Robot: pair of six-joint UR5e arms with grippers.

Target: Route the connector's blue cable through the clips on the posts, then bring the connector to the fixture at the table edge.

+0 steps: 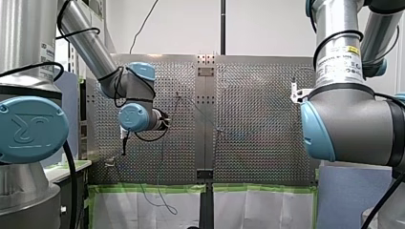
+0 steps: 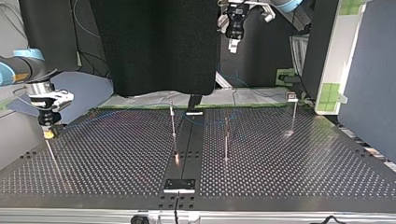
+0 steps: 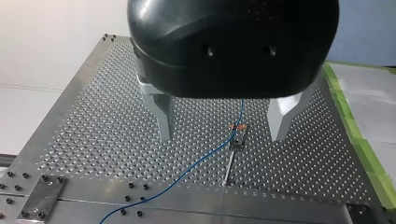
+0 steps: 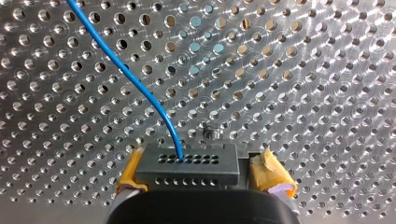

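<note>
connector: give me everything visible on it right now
The connector is a dark grey rectangular block, plastic by its look, with two rows of small holes across its face. The blue cable leaves one upper-row hole and curves away. My right claw grips its two ends between yellow pads, holding it level over the perforated table.

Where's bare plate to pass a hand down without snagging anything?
Top view: near-right table, bordered by the middle post, the right post and the front edge; also near-left, between my right end effector and the centre strip. Crowded: far middle, posts plus blue cable.
</note>
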